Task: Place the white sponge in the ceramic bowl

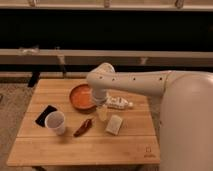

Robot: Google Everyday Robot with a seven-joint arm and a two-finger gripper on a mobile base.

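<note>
White arm (135, 82), wrist down; tool (102, 114) seemingly between ceramic bowl (77, 97), white sponge (115, 124); grip: cannot tell.

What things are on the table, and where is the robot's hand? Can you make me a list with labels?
table: wooden
ceramic bowl: orange-red, at the back, near the middle
white sponge: lying flat on the table, in front of the bowl and to its right, not in the bowl
gripper: low over the table, between bowl and sponge
white packet: right of the bowl, behind the sponge
white cup: upright, front left
black flat thing: just left of the cup
dark red thing: between cup and sponge
</note>
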